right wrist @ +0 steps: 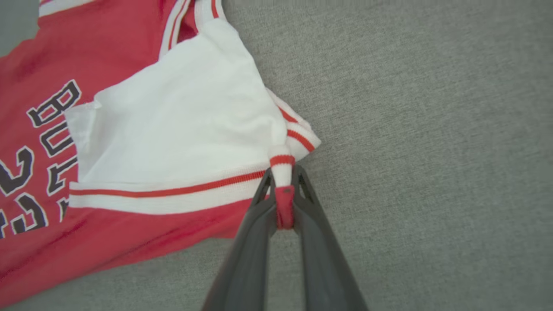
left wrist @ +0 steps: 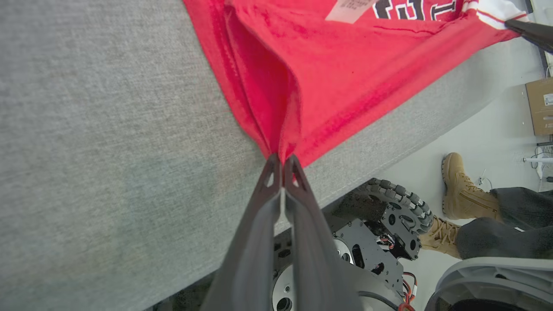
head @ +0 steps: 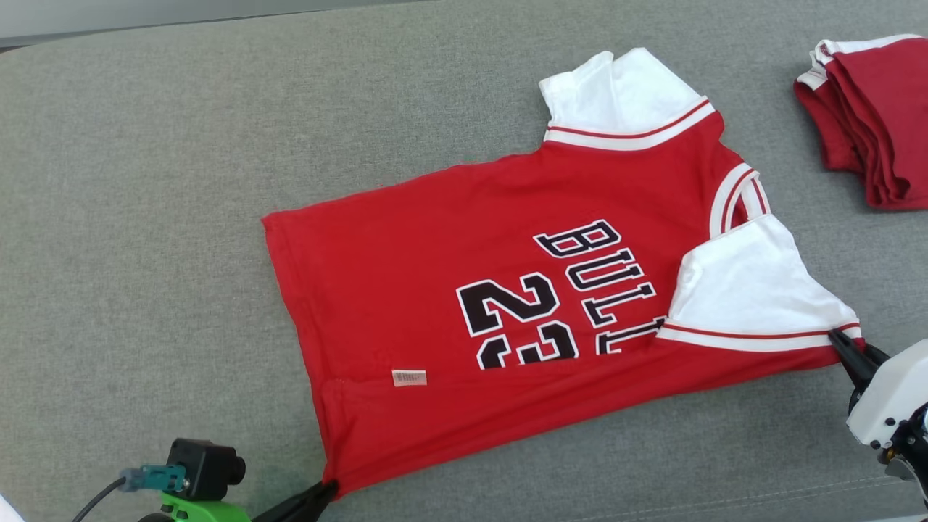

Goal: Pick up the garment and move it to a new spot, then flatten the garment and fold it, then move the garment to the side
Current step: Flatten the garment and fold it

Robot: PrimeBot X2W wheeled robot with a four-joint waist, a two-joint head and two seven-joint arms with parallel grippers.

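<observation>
The garment [head: 464, 290] is a red jersey with white sleeves and black lettering, spread across the grey cushion with its hem to the left. My left gripper [head: 330, 489] is shut on the near hem corner, seen close up as bunched red cloth [left wrist: 276, 129] between my left gripper's [left wrist: 283, 162] tips. At the lower right my right gripper [head: 841, 341] pinches the near sleeve's striped edge. The right wrist view shows that gripper [right wrist: 283, 177] shut on a fold of the white and red sleeve cuff [right wrist: 281, 166].
A folded stack of red garments [head: 870, 116] lies at the far right of the grey cushion [head: 145, 217]. Past the cushion's near edge are the robot's wheeled base [left wrist: 389, 216] and a person's tan boots [left wrist: 462, 190] on the floor.
</observation>
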